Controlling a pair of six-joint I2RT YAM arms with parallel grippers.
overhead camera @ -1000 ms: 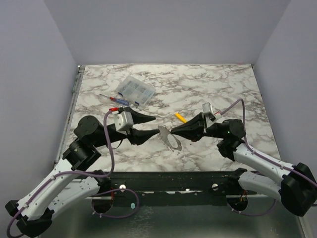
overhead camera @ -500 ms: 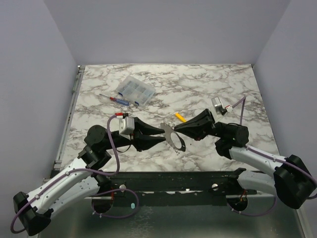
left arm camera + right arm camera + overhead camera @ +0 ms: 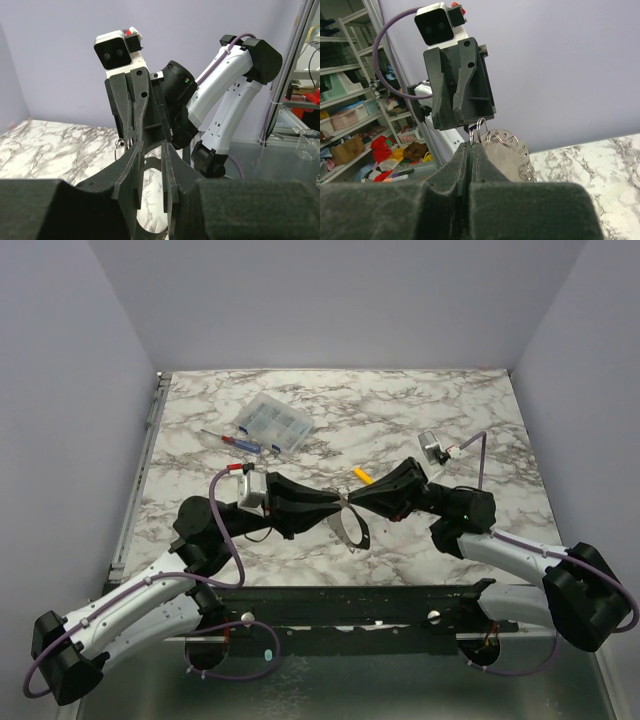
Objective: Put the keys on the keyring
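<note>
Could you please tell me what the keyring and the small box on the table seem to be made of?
The keyring looks like thin metal: pale silvery grey with a dull sheen, small holes along its rim. The box seems to be clear plastic: see-through, with dividers showing inside.

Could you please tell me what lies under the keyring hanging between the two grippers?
Only bare marble table shows beneath the keyring. Its upper end is hidden where the left gripper and right gripper meet.
</note>
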